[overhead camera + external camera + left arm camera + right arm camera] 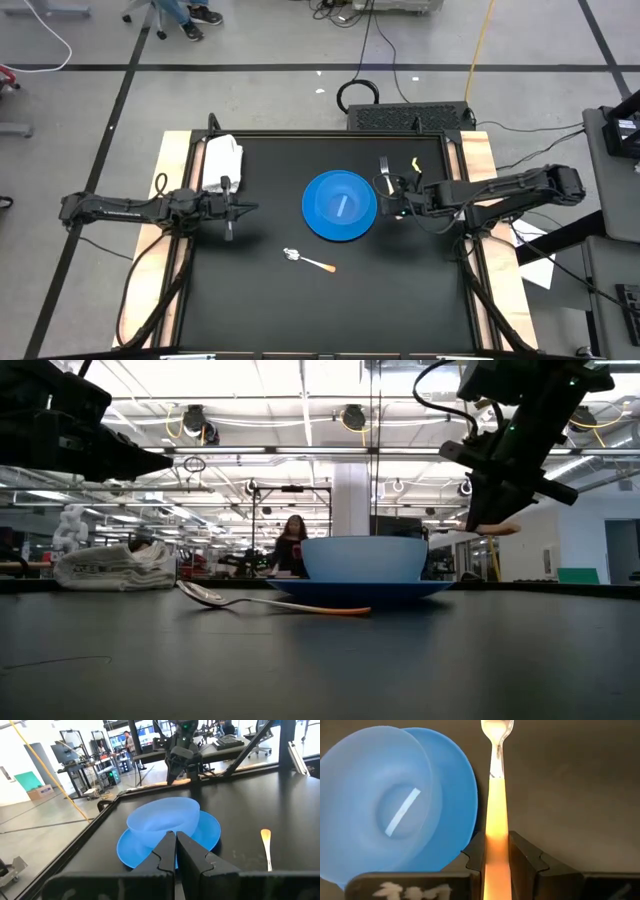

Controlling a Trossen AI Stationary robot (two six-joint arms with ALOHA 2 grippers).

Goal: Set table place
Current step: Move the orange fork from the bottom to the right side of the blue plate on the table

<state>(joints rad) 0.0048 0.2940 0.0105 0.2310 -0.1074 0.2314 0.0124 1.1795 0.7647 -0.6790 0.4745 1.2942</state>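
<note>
Table was matte black with light wooden strips down both sides, filling mid-frame in the high view. Fork's prongs were cut off by the frame edge in the right wrist view; only the metal neck and orange handle showed. Right gripper was clamped on that handle, just beside the blue plate's rim, fork off the surface in the low view. Blue bowl sat on the plate, near table centre. Spoon lay nearer the front edge, apart from the plate. Left gripper hovered over the left side with fingers together, holding nothing. White bundle at back-left corner, probably a cloth or bag. Front half of the tabletop was open.
</note>
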